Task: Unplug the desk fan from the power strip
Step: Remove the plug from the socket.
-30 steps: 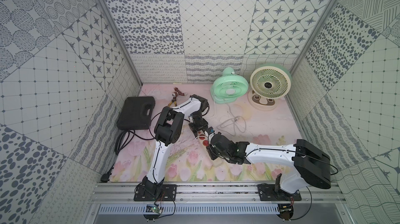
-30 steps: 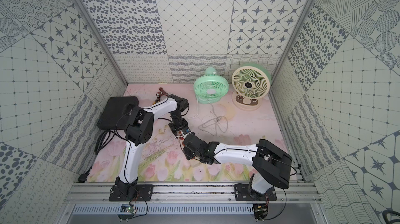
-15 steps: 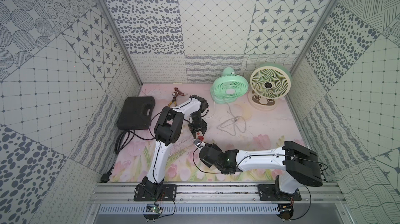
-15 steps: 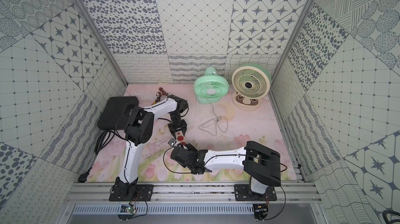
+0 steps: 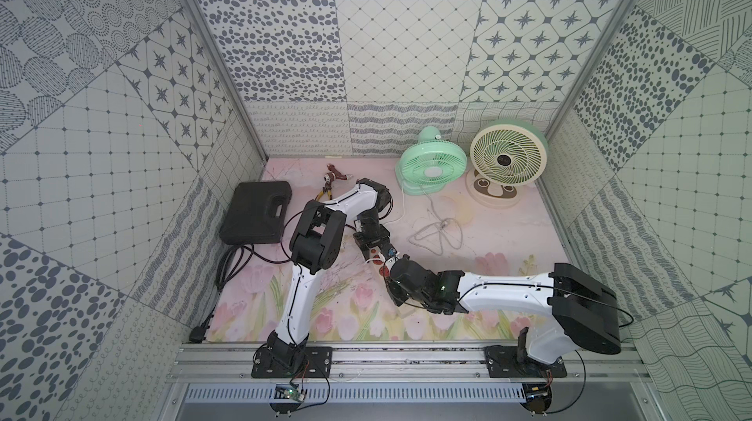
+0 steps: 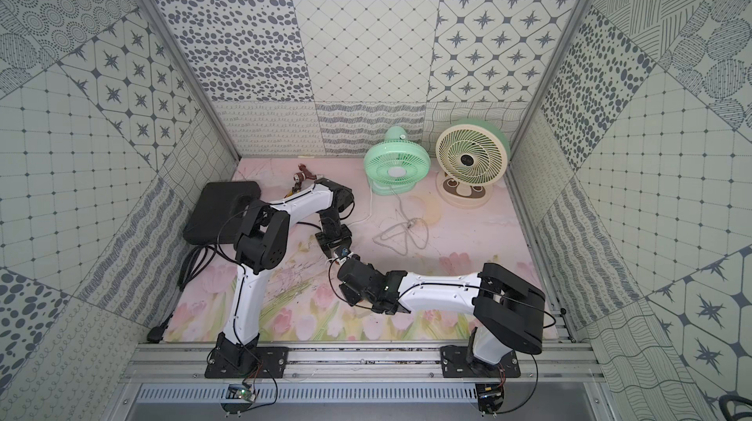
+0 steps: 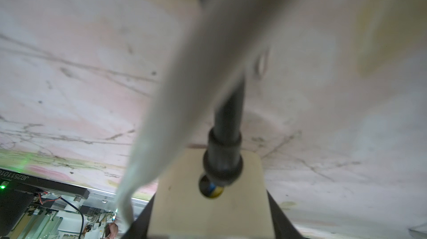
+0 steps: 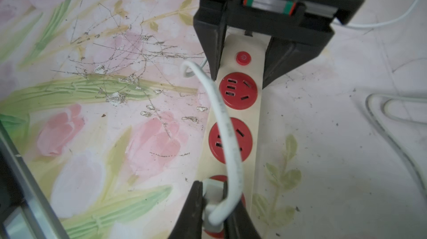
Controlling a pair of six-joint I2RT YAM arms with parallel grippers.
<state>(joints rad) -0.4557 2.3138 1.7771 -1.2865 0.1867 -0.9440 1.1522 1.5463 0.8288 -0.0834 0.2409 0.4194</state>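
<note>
Unplug underway: both grips set, plug not visibly clear yet.
Long cream-beige plastic power strip (image 8: 238, 115) with round red sockets lies near the middle of the floral worktop (image 5: 508, 236). Left gripper (image 8: 240, 79) is clamped across its switch end, pinning it down. Right gripper (image 8: 211, 189) is closed tight on the small white plug (image 8: 209, 210) and its white cord (image 8: 227, 129), right over the third socket. Can't tell if the prongs are out. Remaining, by my read: pull the plug clear.
</note>
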